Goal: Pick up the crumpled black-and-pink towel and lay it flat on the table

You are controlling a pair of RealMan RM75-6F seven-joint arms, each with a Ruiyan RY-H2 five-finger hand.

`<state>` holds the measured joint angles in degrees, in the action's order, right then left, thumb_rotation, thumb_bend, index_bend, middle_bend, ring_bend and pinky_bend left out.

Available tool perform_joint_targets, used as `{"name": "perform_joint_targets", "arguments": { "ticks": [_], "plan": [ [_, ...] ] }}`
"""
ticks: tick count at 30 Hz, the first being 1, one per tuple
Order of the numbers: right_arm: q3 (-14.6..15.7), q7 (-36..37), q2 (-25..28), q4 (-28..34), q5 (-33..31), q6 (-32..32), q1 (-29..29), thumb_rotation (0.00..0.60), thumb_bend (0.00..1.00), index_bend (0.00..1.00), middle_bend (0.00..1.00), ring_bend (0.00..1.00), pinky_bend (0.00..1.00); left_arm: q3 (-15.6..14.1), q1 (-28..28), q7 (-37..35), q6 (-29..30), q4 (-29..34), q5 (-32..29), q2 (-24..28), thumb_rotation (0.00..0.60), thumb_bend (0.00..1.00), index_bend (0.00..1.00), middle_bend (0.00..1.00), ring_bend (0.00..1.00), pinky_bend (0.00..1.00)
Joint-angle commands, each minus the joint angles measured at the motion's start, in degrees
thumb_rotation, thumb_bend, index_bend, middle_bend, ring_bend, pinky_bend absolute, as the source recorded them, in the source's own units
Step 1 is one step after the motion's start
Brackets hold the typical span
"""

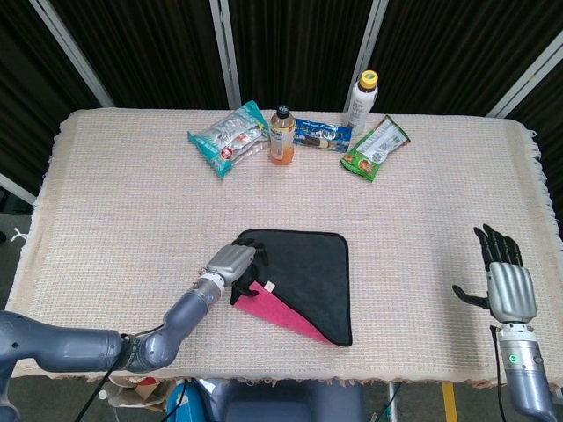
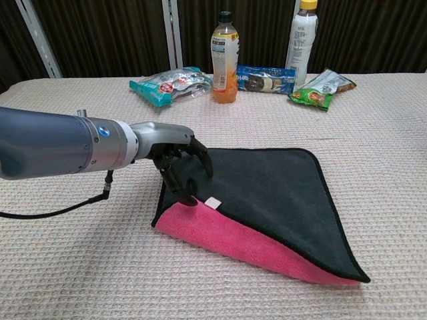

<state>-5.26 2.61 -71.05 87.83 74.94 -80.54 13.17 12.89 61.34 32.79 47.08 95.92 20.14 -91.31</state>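
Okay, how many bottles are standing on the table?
2: an orange drink bottle at the far middle, and a white bottle with a yellow cap to its right. None looks hidden.

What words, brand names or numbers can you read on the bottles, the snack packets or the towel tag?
None can be read.
Orange bottle: label print too small.
White bottle: print blurred.
Teal packet, blue packet, green packet: lettering too small to make out.
Towel tag: looks blank.

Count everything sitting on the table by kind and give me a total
Bottles: 2, orange drink bottle and white bottle
Snack packets: 3, teal packet, blue packet, green packet
Towels: 1, black-and-pink towel
Total: 6
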Motion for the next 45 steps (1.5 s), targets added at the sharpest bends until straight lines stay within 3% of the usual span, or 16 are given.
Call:
{"name": "perform_joint_targets", "arguments": {
  "ticks": [1,26,41,45],
  "plan": [
    [-0.23,0.1,0.12,0.18,0.2,-0.11,-0.21,0.6,0.16,0.02,0.0,0.0,0.0,-0.53,1.54,0.5,-1.17,1.68,-2.04,0.99,0.6,0.29,0.29,0.11,0.0,0.0],
    [-1.3,-0.79,-0.04,1.12,2.13,-0.28,-1.29,0.6,0.16,0.02,0.0,0.0,0.0,-6.87,3.85,-0.48,0.49,6.07,-3.77,4.97,0.6,0.29,0.31,0.11,0.0,0.0],
    [-1.67,-1.07,-0.28,1.33,2.97,-0.37,-1.73,0.6,0.16,0.02,0.0,0.0,0.0,-8.88,3.14,-2.55,1.21,9.83,0.34,7.38,0.6,0.29,0.37,0.1,0.0,0.0],
    [-1.69,-1.27,-0.27,1.72,3.32,-0.44,-1.83,0.6,0.16,0.02,0.0,0.0,0.0,-9.76,2.87,-2.94,1.33,10.79,1.03,8.17,0.6,0.29,0.29,0.08,0.0,0.0]
  ]
}}
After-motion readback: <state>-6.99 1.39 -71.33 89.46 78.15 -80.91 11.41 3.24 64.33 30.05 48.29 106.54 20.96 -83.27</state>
